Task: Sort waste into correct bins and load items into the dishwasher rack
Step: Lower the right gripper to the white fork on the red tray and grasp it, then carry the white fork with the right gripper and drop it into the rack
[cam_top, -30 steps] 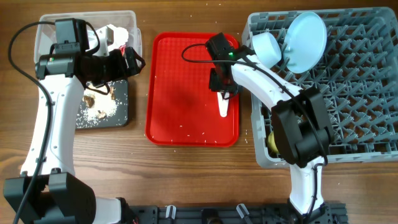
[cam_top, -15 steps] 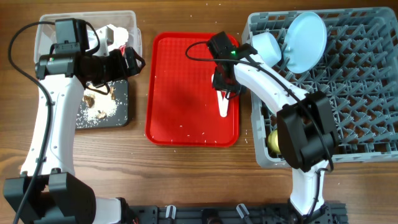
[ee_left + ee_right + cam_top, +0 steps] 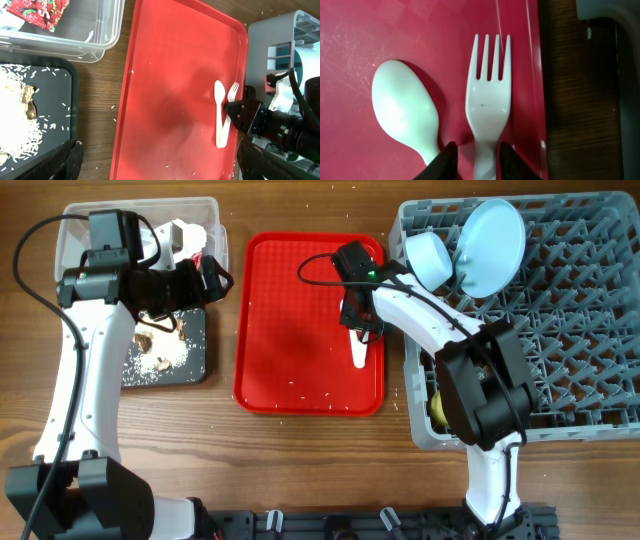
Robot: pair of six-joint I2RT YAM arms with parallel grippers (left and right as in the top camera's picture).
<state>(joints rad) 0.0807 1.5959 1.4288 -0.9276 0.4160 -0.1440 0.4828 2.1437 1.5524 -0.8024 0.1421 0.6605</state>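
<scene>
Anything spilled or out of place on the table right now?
Yes: stray rice grains lie on the bare wooden table between the black tray and the red tray, and a few on the red tray itself. Nothing else looks askew.

Right wrist view: the fork point(image 3: 488, 100) and spoon point(image 3: 405, 112) handles run off the lower edge. Left wrist view: the wrapper point(image 3: 37, 12) is cropped at upper left.

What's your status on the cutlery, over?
Right gripper open, straddling fork handle on red tray. Left gripper open, empty. Spoon close beside fork, could get nudged.
</scene>
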